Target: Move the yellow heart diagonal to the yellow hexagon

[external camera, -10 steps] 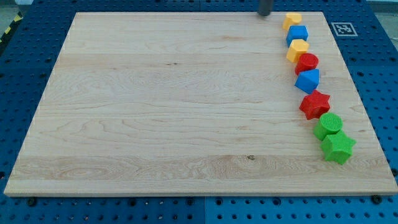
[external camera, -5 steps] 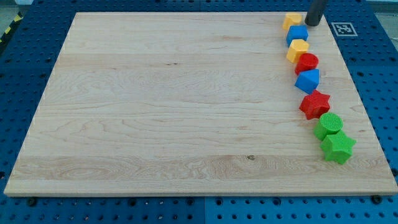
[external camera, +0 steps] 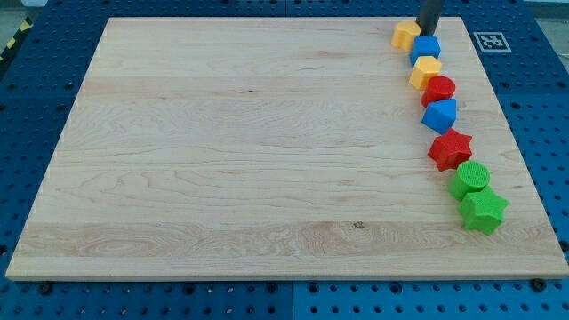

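The yellow heart (external camera: pixel 406 36) lies near the top right corner of the wooden board (external camera: pixel 231 142). My tip (external camera: pixel 429 35) stands right against the heart's right side, just above a blue block (external camera: pixel 426 48). The yellow hexagon (external camera: pixel 426 70) lies below that blue block, touching it, and down and to the right of the heart. The shapes of the two yellow blocks are clear at this size.
A column of blocks runs down the board's right side: a red round block (external camera: pixel 438 90), a blue block (external camera: pixel 440 116), a red star (external camera: pixel 450 148), a green round block (external camera: pixel 469 179) and a green star (external camera: pixel 483 211). A marker tag (external camera: pixel 490 41) sits off the board's top right.
My tip swung from left of the yellow heart, round its top to its right side, then pushed left. The heart slid a little to the left.
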Robot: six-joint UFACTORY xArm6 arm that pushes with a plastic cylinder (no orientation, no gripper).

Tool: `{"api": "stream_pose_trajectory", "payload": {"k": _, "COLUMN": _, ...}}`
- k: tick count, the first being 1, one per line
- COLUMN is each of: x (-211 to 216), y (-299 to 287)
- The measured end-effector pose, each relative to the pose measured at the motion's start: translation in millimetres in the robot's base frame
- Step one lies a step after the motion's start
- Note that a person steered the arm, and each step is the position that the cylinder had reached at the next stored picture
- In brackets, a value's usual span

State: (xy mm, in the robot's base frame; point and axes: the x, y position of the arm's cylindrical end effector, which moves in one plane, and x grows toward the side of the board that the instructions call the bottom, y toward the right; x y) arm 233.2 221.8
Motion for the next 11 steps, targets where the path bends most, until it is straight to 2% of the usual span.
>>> {"api": "stream_pose_trajectory", "payload": {"k": 3, "x": 17.1, "y": -2.5}}
{"api": "stream_pose_trajectory", "payload": {"k": 8, "x": 17.1, "y": -123.7}}
{"api": "stream_pose_trajectory", "payload": {"k": 9, "x": 14.0, "y": -103.8}}
{"api": "stream_pose_trajectory", "payload": {"k": 11, "x": 7.5, "y": 17.9}}
